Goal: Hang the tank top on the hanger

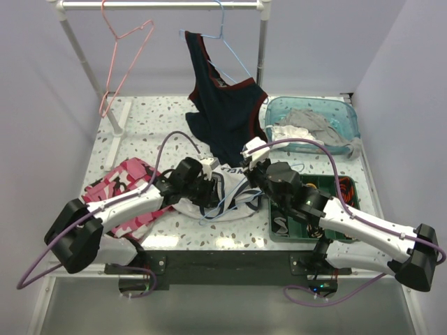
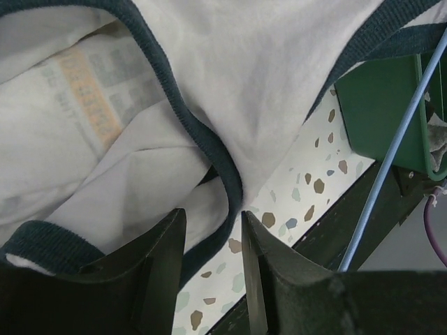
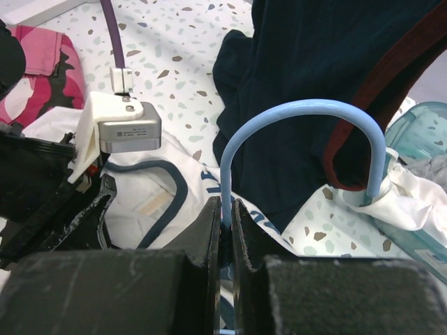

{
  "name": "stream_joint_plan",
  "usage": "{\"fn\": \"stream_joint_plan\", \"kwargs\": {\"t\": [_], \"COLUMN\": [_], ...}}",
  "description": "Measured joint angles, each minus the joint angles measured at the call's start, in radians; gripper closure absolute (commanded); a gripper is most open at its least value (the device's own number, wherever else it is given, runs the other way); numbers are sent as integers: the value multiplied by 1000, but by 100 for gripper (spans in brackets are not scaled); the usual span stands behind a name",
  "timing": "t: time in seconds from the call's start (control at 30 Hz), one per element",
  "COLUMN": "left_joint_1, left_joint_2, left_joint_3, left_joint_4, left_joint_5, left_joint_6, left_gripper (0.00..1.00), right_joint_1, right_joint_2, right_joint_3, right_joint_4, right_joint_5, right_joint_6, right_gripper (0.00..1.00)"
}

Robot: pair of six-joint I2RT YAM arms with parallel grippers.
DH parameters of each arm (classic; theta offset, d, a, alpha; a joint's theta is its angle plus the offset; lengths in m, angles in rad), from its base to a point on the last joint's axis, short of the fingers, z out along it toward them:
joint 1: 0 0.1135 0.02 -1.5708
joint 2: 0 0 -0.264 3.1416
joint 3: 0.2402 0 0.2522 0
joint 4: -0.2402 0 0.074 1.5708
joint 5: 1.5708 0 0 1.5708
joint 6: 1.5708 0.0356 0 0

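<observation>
The white tank top [image 1: 227, 194] with navy trim lies crumpled on the table between both arms. It also shows in the left wrist view [image 2: 265, 77] and the right wrist view [image 3: 150, 202]. The light blue wire hanger [image 1: 222, 207] lies across it. My right gripper [image 3: 225, 204] is shut on the hanger's stem just below its hook [image 3: 307, 106]; in the top view it [image 1: 247, 169] sits at the top's right edge. My left gripper [image 2: 213, 223] is open, low over the top's navy-trimmed edge [image 2: 227, 178], which lies between the fingers unpinched. The hanger wire [image 2: 391, 153] runs at the right.
A dark navy top with red trim [image 1: 223, 105] hangs from the rail [image 1: 160, 5] at the back, beside a pink hanger [image 1: 126, 56]. A pink camouflage garment [image 1: 122, 188] lies left. A teal bin [image 1: 349, 115] with clothes and a green tray [image 1: 279, 230] stand right.
</observation>
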Motion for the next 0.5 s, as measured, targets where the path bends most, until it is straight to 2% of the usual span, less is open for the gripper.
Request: {"fn": "stream_joint_plan", "kwargs": {"t": [0.37,0.5], "left_joint_1": [-42,-48], "left_joint_2": [77,81], "left_joint_3": [-2,-11], "left_joint_4": [75,93], "left_joint_5": [21,22], "left_joint_6": [-6,-6], "left_gripper": [58,70], "right_joint_1": [4,5], "right_joint_2": [9,16], "right_joint_3": [0,0], "right_joint_4": [0,-1], "right_joint_5": [0,0], "right_joint_6": [3,3], "right_gripper": [100,100]}}
